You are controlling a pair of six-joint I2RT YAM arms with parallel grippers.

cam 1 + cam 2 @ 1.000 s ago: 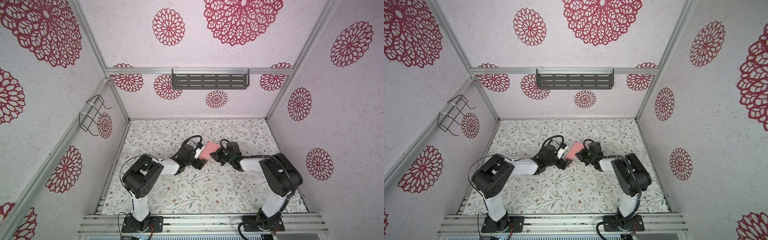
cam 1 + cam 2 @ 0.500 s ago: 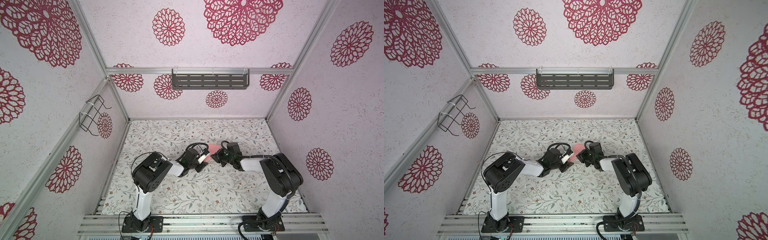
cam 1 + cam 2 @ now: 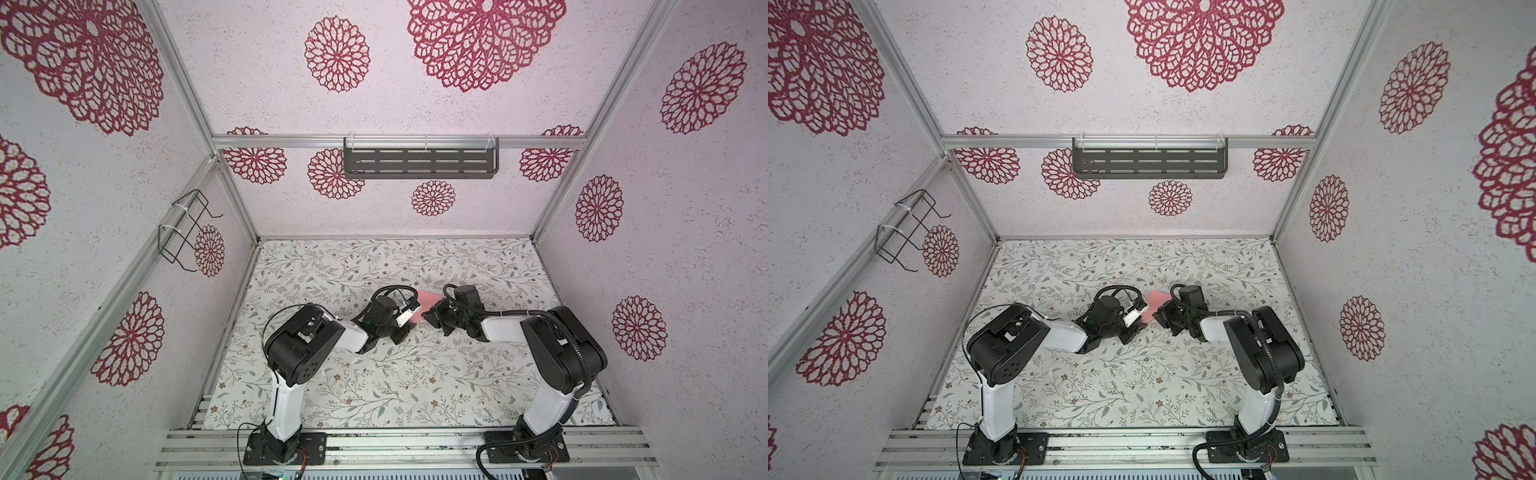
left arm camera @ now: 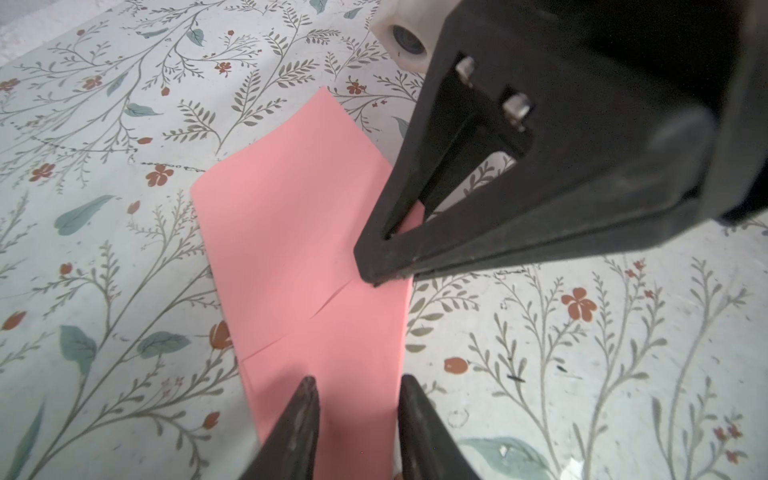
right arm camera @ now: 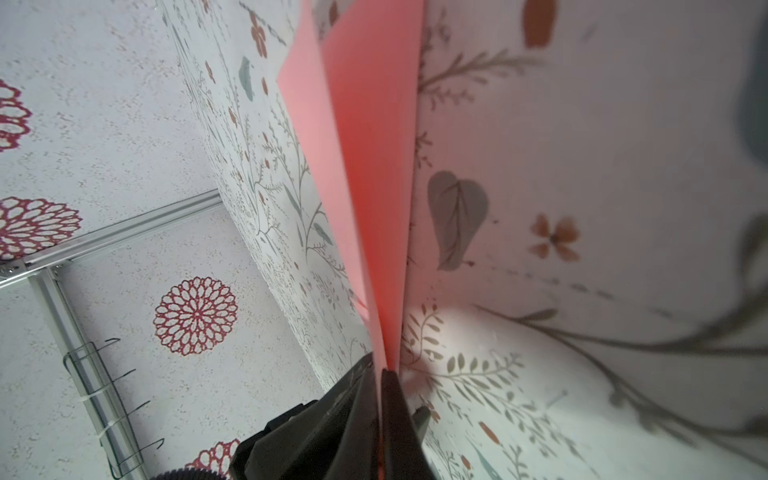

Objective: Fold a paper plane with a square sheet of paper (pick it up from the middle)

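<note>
The square sheet of paper (image 4: 307, 249) is salmon pink, folded, with creases and angled edges, and rests partly on the floral table mid-cell; both top views show a small piece of it (image 3: 429, 298) (image 3: 1158, 299). My right gripper (image 5: 380, 374) is shut on one edge of the sheet, lifting that side; its black fingertip (image 4: 374, 274) appears in the left wrist view. My left gripper (image 4: 359, 380) hovers over the sheet's narrow near end. Its jaws are open with a moderate gap, one finger over the paper and one at its edge. In a top view the grippers nearly meet (image 3: 413, 324) (image 3: 427, 319).
A floral cloth (image 3: 374, 386) covers the table. A grey slotted shelf (image 3: 419, 164) hangs on the back wall and a black wire rack (image 3: 187, 232) on the left wall. Both arm bases stand at the front rail.
My left gripper has moved down a little, closer to the paper, and its jaws have narrowed. The right gripper has stayed shut on the paper.
</note>
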